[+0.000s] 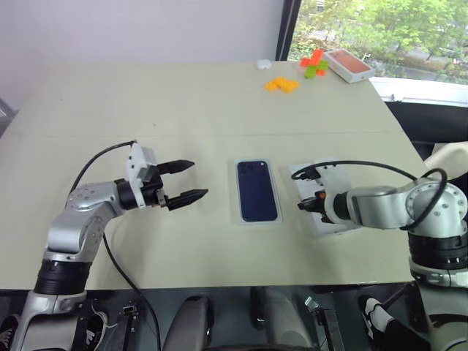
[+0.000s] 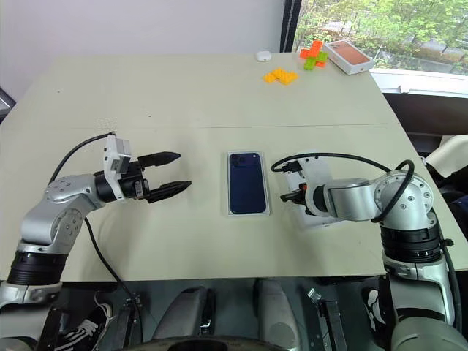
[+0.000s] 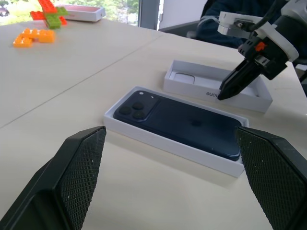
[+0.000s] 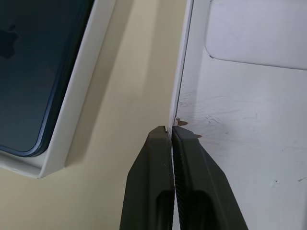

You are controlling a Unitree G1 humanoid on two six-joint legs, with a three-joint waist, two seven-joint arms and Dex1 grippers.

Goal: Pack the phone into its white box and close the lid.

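Left arm reaches in from the left with its elbow bent, forearm roughly level, and its claw [image 1: 184, 180] points toward the right with the 2 black fingers [image 1: 176, 166] spread wide, one above the other. Right arm comes in from the right, forearm angled inward and its wrist bent downward; its claw [image 4: 171, 130] has the 2 fingers pressed together, pinching the side wall of the lid [image 4: 249, 120], tips pointing down at the surface.
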